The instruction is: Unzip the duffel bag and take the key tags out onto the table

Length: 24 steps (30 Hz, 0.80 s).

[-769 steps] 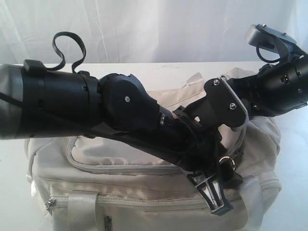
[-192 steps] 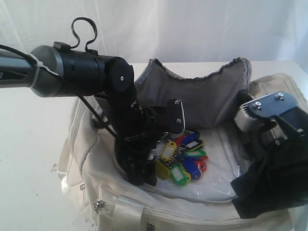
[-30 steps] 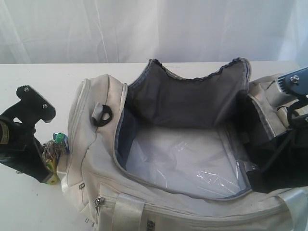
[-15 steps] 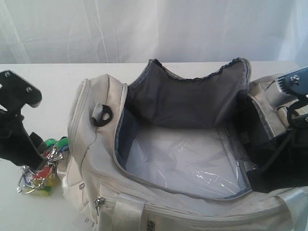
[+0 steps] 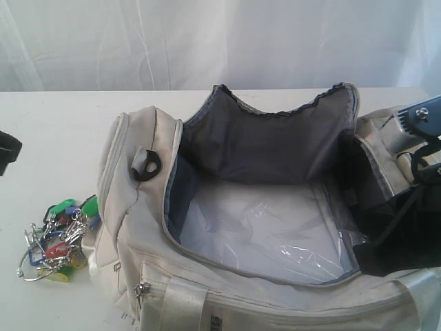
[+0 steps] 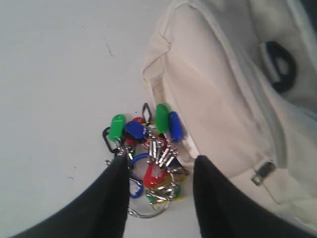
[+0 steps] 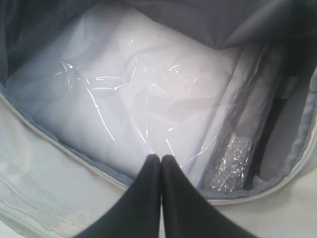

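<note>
Plainly, the left tool (image 6: 159, 160) hangs half open and empty over the tags (image 6: 146, 145); dipping could hook and drag them.

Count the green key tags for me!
2: one green tag on the far side from the duffel bag, the other beside a blue tag next to the bag. More may be hidden underneath.

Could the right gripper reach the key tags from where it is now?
Probably not directly. The right gripper sits shut at one end of the duffel bag, and the key tags lie on the table beyond its other end.
</note>
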Available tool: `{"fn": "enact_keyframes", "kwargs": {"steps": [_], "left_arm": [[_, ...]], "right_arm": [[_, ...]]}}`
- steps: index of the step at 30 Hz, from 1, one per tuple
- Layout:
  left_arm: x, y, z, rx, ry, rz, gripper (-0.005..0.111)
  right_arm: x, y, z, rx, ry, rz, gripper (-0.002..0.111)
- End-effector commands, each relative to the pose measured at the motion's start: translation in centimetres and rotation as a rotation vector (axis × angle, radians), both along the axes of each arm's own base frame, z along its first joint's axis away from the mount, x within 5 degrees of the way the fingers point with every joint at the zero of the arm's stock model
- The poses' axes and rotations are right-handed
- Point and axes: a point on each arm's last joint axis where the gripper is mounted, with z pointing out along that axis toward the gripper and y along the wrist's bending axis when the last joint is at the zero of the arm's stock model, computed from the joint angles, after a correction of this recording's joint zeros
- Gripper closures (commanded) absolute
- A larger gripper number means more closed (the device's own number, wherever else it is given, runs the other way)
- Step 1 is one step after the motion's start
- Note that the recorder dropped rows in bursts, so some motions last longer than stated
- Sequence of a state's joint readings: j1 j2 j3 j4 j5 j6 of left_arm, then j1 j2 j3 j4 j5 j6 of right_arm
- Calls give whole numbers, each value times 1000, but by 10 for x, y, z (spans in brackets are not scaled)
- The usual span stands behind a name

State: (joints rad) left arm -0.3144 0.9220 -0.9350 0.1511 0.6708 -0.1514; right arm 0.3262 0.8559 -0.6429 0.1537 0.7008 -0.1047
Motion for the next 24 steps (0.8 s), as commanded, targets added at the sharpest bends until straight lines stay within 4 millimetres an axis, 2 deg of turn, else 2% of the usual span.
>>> {"fn": "enact_keyframes", "kwargs": {"steps": [1,6,10,17,20,24], "left_arm": [[-27,-3,13,-64,30,-98,79],[-46,3,22,-64,-48,-129,106],[-55,6,28,-77,-90,-130,107],[-57,6,29,-79,-99,-130,107],[-57,6,29,-79,-99,-130,107],[-57,6,29,-79,-99,-130,107]], "right_arm": [[-1,0,0,2,-11,-1,108],[-1,0,0,2,-11,-1,108],[-1,0,0,2,-11,-1,108],[-1,1,1,26,-3,-5,108],[0,3,3,78,-18,-29,108],[9,5,14,198,-132,-102,108]]}}
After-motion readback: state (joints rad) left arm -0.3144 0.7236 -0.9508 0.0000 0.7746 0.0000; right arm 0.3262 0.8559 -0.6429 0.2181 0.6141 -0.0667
